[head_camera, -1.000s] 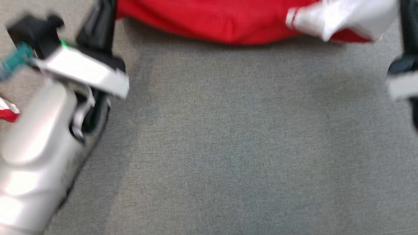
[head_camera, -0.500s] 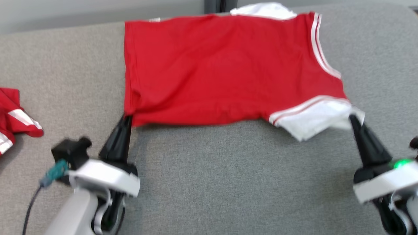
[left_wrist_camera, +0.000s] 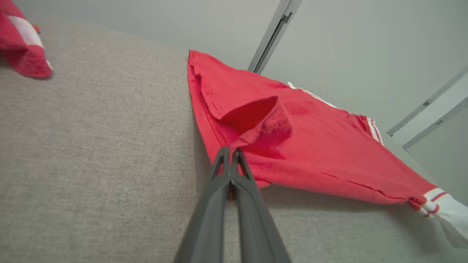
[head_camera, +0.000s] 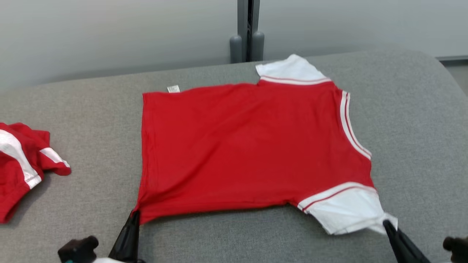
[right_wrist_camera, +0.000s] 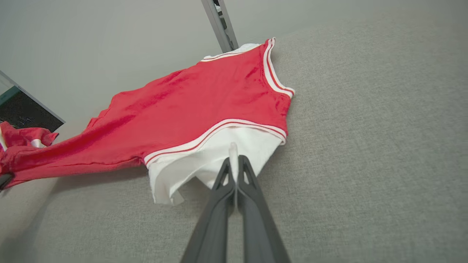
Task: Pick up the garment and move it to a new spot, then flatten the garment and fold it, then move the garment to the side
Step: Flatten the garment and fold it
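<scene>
**Red shirt spread on the grey worktop, pinched at two near corners**

The grey, cloth-covered worktop (head_camera: 409, 120) takes up most of the head view. A pale wall (head_camera: 109, 33) runs behind it across the top of the frame, and a grey metal post (head_camera: 248, 29) stands at top centre.

The red shirt (head_camera: 241, 146) lies spread across the middle of the frame, mostly flat. Its hem runs down the left side, and its white-and-red striped neckline is on the right. The far sleeve (head_camera: 289, 69), white, pokes out along the upper edge just below the post. The near sleeve (head_camera: 343, 213), also white, sits at the lower right.

A second garment (head_camera: 18, 164), red with white bands, lies crumpled at the left edge of the frame, well apart from the shirt.

The left tool (head_camera: 135, 215) comes up from the lower left of the frame. Its two dark fingers are pressed together on the shirt's near hem corner. In the left wrist view, red cloth is nipped between the tips, and the fabric just beyond them bulges up in a small fold.

The right tool (head_camera: 386, 223) comes up from the lower right and pinches the edge of the near sleeve. In the right wrist view, a sliver of white cloth stands up between the closed tips. The sleeve there is raised a little off the worktop, with shadow under it.

A small white label (head_camera: 173, 88) sticks out at the shirt's upper left corner.
</scene>
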### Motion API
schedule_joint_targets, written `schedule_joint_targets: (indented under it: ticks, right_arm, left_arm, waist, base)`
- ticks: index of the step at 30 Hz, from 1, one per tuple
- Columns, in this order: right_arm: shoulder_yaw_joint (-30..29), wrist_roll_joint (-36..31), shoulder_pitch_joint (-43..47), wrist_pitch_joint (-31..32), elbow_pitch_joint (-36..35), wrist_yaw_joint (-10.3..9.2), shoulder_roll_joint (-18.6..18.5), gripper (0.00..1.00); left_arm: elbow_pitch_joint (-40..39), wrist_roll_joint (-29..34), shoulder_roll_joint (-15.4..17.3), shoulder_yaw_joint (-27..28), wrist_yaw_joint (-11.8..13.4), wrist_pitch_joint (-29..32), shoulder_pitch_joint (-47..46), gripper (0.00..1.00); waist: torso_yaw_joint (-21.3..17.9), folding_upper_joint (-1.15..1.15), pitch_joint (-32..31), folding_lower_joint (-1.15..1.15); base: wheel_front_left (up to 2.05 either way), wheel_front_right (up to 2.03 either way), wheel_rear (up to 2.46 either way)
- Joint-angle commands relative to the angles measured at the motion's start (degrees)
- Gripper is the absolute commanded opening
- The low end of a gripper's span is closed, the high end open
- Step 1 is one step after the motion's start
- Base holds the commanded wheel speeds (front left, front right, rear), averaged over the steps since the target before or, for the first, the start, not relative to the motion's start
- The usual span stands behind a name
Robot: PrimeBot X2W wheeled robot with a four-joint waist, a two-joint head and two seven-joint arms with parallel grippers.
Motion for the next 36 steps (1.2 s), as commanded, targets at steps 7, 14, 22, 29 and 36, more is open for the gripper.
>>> schedule_joint_targets:
  ticks: [7, 14, 22, 29, 36]
  right_arm:
    - [-0.76, -2.15, 8.40, 3.49, -3.37, 0.02, 1.45, 0.00]
    - [-1.96, -2.64, 11.01, 5.79, -6.03, 0.02, 2.56, 0.00]
    - [-2.24, -3.10, 5.55, 5.36, -6.41, 0.02, 1.78, 0.00]
    - [-0.66, -2.39, -5.33, 4.68, -1.81, 0.02, -0.33, 0.00]
    - [1.98, -1.43, -17.02, 3.90, 6.85, 0.02, -1.17, 0.00]
  left_arm:
    - [0.19, 1.78, -2.72, 4.77, -1.95, -0.26, 6.52, 0.00]
    - [2.55, 3.44, -4.44, 6.23, -2.76, -0.26, 8.67, 0.00]
    - [0.97, 5.00, -5.59, 7.84, -3.67, -0.26, 6.62, 0.00]
    - [2.07, 5.54, -4.84, 5.04, -3.93, -0.26, 0.69, 0.00]
    - [6.03, 5.29, -3.92, 3.23, -3.98, -0.25, -6.46, 0.00]
  waist:
    - [0.48, 0.00, -3.66, 0.00]
    - [0.64, 0.00, -4.37, 0.00]
    - [1.10, 0.00, -4.19, 0.00]
    - [1.87, 0.00, -2.74, 0.00]
    - [2.22, 0.00, -0.24, 0.00]
  base:
    - [0.00, 0.00, 0.00]
    - [0.00, 0.00, 0.00]
    - [0.00, 0.00, 0.00]
    - [0.00, 0.00, 0.00]
    - [0.00, 0.00, 0.00]
